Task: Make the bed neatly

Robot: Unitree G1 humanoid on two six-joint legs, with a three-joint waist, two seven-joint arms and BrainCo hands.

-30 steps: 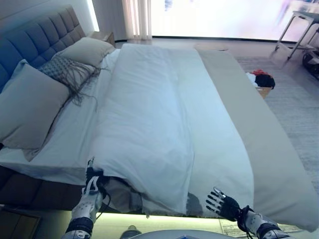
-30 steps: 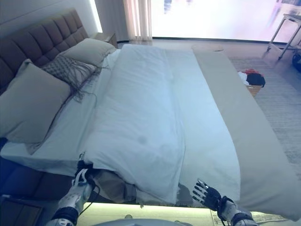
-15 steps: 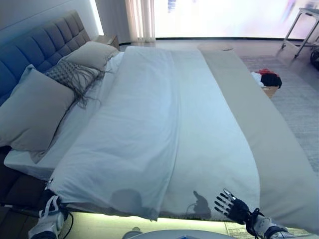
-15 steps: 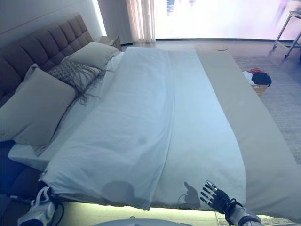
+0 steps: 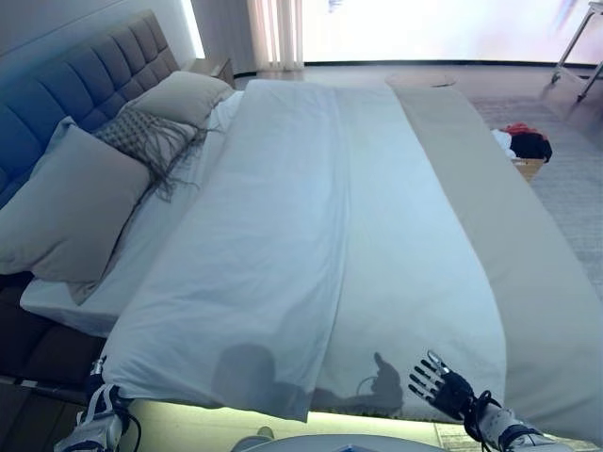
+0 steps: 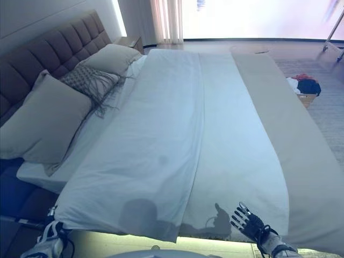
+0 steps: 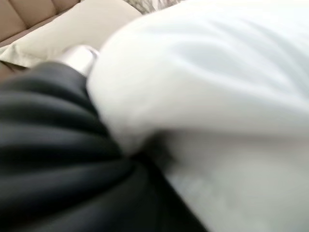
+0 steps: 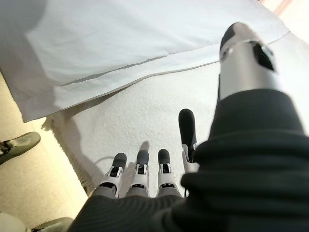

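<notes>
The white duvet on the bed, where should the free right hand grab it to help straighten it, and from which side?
Probably the white duvet is best taken at its near hanging hem, towards the beige bed runner. That edge drapes loose over the bed's side right beside the open right hand, so come from below and pinch the hem. The left hand is already at the other near corner.

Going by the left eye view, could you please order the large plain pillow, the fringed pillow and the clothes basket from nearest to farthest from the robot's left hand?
From the left hand:
1. Large plain pillow, just up the bed's left side.
2. Fringed pillow, farther along the headboard.
3. Clothes basket, on the floor beyond the bed's far right.
</notes>
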